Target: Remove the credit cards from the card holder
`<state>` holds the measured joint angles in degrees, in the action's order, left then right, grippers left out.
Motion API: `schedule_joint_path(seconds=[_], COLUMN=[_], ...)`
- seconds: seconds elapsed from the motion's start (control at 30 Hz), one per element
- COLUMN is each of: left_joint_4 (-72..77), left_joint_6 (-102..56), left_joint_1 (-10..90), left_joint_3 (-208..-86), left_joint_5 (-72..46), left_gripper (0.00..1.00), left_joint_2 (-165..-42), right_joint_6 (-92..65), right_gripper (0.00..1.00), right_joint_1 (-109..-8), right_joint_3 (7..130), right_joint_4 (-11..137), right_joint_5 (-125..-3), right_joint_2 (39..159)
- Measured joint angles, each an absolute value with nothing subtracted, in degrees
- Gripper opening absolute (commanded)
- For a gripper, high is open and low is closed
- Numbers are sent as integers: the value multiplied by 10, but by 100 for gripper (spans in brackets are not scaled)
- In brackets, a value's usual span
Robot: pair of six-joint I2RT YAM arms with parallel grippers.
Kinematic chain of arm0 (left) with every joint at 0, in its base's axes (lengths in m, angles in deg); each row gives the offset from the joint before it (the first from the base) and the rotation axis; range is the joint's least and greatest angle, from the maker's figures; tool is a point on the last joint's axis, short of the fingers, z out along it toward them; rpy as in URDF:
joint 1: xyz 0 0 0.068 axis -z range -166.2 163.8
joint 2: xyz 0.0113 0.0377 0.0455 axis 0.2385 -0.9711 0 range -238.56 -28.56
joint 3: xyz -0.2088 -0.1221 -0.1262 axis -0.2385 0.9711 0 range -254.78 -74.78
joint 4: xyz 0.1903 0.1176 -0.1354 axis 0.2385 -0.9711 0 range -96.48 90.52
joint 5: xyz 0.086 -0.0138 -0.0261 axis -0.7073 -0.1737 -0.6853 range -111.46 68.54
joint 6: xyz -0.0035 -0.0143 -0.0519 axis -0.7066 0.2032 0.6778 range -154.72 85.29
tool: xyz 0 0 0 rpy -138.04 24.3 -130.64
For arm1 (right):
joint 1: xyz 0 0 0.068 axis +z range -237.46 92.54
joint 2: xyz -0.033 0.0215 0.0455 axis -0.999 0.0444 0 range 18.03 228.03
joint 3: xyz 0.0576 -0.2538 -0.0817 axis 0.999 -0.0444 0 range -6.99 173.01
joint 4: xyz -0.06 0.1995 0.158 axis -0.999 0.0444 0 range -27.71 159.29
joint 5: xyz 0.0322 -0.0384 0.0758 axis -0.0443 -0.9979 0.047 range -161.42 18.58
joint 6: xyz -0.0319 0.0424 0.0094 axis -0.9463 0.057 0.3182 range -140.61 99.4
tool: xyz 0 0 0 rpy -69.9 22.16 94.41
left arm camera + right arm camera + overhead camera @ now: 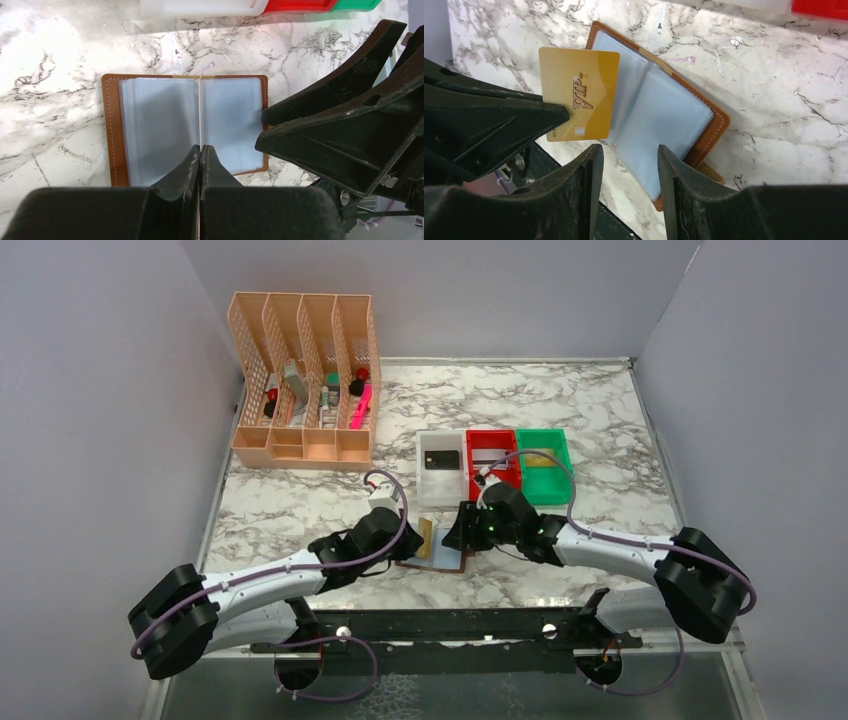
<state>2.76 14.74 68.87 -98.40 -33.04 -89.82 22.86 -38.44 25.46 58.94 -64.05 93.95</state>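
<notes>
Between the black fingers of the left gripper (200, 150), pressed fully together: a thin gold plastic card (579, 95) stamped VIP, pinched by one edge and held upright, edge-on to the left wrist camera as a pale line over the fold. Just under and beside it, lying open and flat: the small brown leather card holder (664, 120), pale blue-grey clear pockets facing up, stitched brown border round them. No telling whether the card's lower corner touches a pocket or hangs free.

At the holder's right, the right gripper (629, 149), fingers parted with nothing between them, only a pocket page below the gap. One fingertip at the holder's edge, contact not clear.

Underneath all of it, a white marble-patterned table (620, 430) with grey veins.

Farther back, side by side in a row: a white rectangular plastic bin (440, 490) with a black card (441, 459) flat inside, a red plastic bin (492, 439), a green plastic bin (550, 485).

At the back left, well apart from the rest, a peach plastic lattice desk organiser (305, 380) with four slots, pens and small items standing in them.
</notes>
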Motion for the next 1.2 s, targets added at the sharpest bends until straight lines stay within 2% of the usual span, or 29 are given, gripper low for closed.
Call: schedule_joint_path(seconds=[0.2, 0.5, 0.73, 0.8, 1.0, 1.1, 1.2], left_joint_4=[27, 25, 36, 52, 140, 173, 199], left_joint_6=[134, 102, 72, 72, 97, 112, 120], left_joint_1=[689, 689, 644, 619, 547, 547, 547], left_joint_3=[-986, -990, -1017, -1016, -983, -973, -969], left_joint_5=[-331, -331, -275, -239, -112, -63, -26], left_gripper=[0, 0, 0, 0, 0, 0, 0], left_joint_2=[-884, -859, -864, -864, -863, -867, -872], right_joint_6=[230, 257, 245, 233, 233, 261, 287], right_gripper=[50, 60, 61, 58, 60, 74, 72], right_joint_1=[-384, -384, -384, -386, -464, -509, -533], right_joint_3=[235, 52, 65, 70, 80, 74, 70], right_joint_4=[564, 397, 425, 429, 401, 356, 312], right_joint_5=[-643, -672, -720, -715, -582, -508, -454], right_joint_2=[903, 728, 678, 679, 731, 766, 789])
